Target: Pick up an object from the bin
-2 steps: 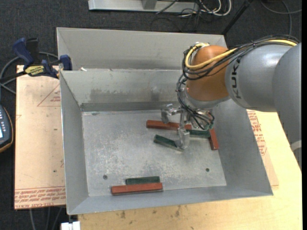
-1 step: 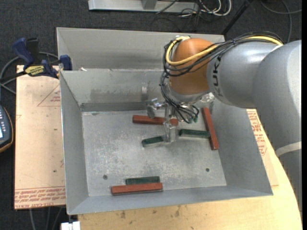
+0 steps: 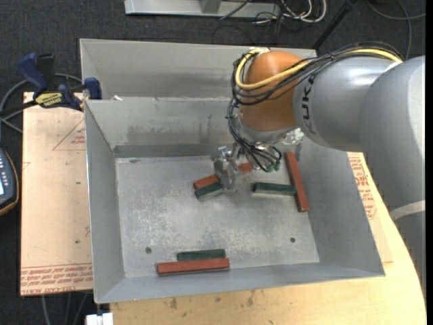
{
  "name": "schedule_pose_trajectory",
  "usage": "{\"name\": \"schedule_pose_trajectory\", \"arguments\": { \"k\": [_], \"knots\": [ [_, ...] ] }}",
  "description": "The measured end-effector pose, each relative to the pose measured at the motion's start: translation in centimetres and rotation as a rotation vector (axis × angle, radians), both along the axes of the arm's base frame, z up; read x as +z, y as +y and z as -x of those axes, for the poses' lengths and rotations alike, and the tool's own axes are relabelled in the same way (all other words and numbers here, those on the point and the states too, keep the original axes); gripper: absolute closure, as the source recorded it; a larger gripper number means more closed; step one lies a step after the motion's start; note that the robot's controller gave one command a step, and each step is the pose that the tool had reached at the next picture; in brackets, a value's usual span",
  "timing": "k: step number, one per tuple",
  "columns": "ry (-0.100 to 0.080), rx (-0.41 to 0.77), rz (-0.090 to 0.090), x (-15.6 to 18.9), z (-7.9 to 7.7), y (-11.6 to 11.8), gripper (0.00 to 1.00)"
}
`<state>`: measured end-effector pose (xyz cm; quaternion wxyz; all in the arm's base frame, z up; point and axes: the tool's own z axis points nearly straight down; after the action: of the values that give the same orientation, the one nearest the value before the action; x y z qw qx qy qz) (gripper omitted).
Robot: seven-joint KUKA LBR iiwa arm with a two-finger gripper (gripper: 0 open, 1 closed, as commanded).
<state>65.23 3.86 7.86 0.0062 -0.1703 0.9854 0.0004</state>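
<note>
Right now the gripper [image 3: 226, 170] sits low near the middle of the grey bin [image 3: 101, 181], at the right end of a short red bar [image 3: 205, 181] and a dark green bar [image 3: 208, 191] lying side by side. Whether it is wide or narrow I cannot tell. Just to the right lie a second green bar [image 3: 274, 189] and a long red bar [image 3: 295, 181].

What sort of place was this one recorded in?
Most likely a robotics lab test cell, not a factory line: an industrial arm reaches into a grey metal bin holding just a few red and green bars, and loose cables trail over the dark floor behind.
</note>
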Motion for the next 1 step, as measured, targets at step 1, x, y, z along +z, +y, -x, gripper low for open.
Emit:
{"name": "schedule_pose_trajectory", "arguments": {
  "k": [1],
  "knots": [
    [0.002,0.0,0.0,-0.57,0.24,-0.02,0.0]
  ]
}}
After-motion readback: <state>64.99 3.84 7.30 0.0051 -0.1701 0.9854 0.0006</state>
